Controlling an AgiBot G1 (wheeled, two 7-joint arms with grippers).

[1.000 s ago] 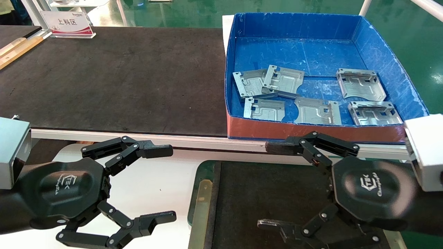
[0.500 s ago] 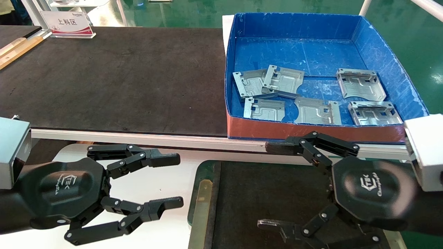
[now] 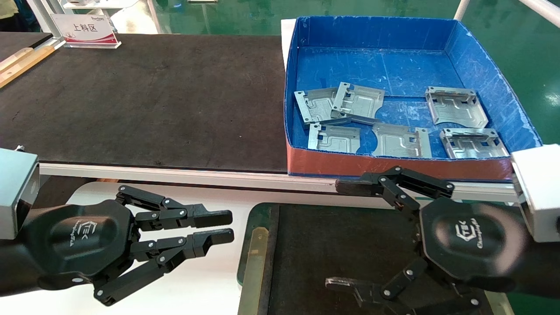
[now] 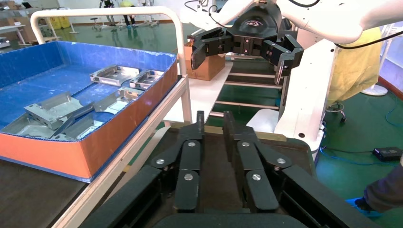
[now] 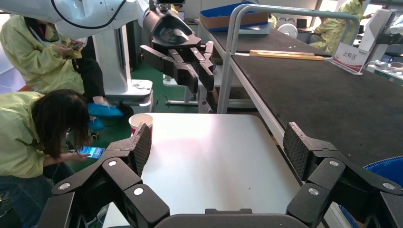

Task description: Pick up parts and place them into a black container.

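Several silver-grey parts lie in the blue box [image 3: 393,65], among them two overlapping ones [image 3: 358,101] and one by the red front wall [image 3: 333,138]; they also show in the left wrist view [image 4: 57,111]. The black container [image 3: 332,245] sits low in the head view, near me. My right gripper [image 3: 345,236] hovers over it, open wide and empty [image 5: 216,142]. My left gripper [image 3: 216,226] hangs over the white surface left of the container, its fingers drawn together to a narrow slit with nothing between them [image 4: 212,118].
A large black mat [image 3: 153,100] covers the table left of the blue box. A white sign [image 3: 85,30] stands at its far left corner. A paper cup [image 5: 141,121] stands by the white side table [image 5: 209,161], and people sit beyond it.
My left gripper's fingers have closed from wide open to almost touching. The right gripper and the parts have not moved.
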